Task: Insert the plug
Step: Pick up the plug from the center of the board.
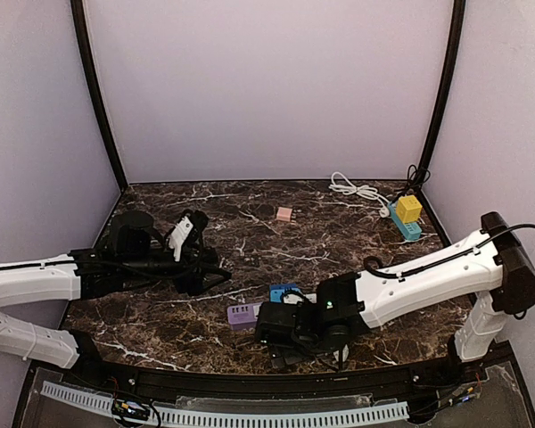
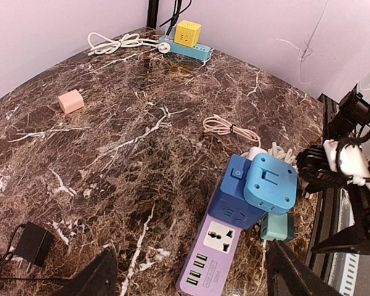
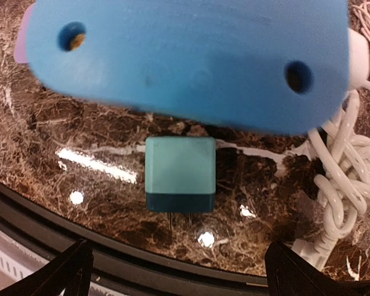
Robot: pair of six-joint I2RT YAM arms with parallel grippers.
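A teal plug (image 3: 180,174) lies loose on the marble table (image 3: 80,123), its two prongs pointing at the near edge; it also shows in the left wrist view (image 2: 277,227). Beside it lies a purple power strip (image 2: 219,253) (image 1: 242,314) carrying a dark blue cube (image 2: 237,200) and a light blue adapter (image 2: 270,183) (image 3: 191,61). My right gripper (image 3: 185,277) hangs open just above the plug, with nothing between its fingers (image 3: 68,271). My left gripper (image 2: 191,283) (image 1: 185,234) is open and empty, well to the left of the strip.
A pink adapter (image 1: 284,214) lies mid-table. At the back right a yellow cube (image 1: 408,209) sits on a teal strip beside a white cable (image 1: 357,189). A coiled white cord (image 3: 342,172) lies right of the plug. A black adapter (image 2: 31,243) is near my left gripper.
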